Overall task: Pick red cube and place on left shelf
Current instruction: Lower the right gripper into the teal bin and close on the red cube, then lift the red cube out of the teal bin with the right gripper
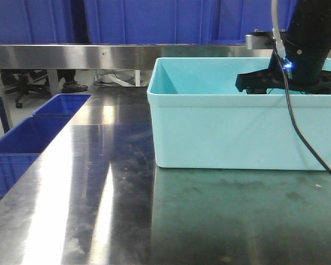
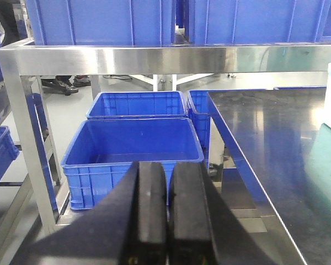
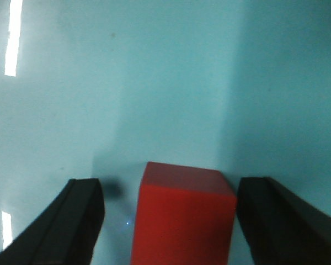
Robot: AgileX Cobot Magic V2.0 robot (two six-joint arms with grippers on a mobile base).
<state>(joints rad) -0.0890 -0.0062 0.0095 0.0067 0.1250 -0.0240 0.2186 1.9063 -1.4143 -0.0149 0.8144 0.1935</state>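
- Tub [image 1: 209, 138]: pale turquoise plastic, open top, on the right half of the steel table [image 1: 99, 193]. Its walls stand all round the block and the right arm reaches down over its far right part.
- Shelf [image 1: 71, 55]: brushed steel rail running along the far edge of the table, with big blue crates [image 1: 127, 22] standing on top of it.
- Floor crates [image 2: 132, 149]: more blue crates, open and empty, down past the left edge of the table under the rail.
- Cable [image 1: 303, 132]: black, hanging from the right arm across the near wall of the tub.
- Red cube [image 3: 182, 215]: on the floor of the tub, flat on its base, upright. Sides look about equal, so no long axis shows; one face is turned to the wrist camera.
- Right gripper [image 3: 179, 221]: low inside the tub, fingers [image 3: 80, 221] spread wide, one on each side of the cube, with tub floor showing in both gaps. It touches nothing.
- Left gripper [image 2: 169, 212]: out past the left edge of the table over the floor crates, fingers [image 2: 151, 210] drawn together to a thin slit, holding nothing.
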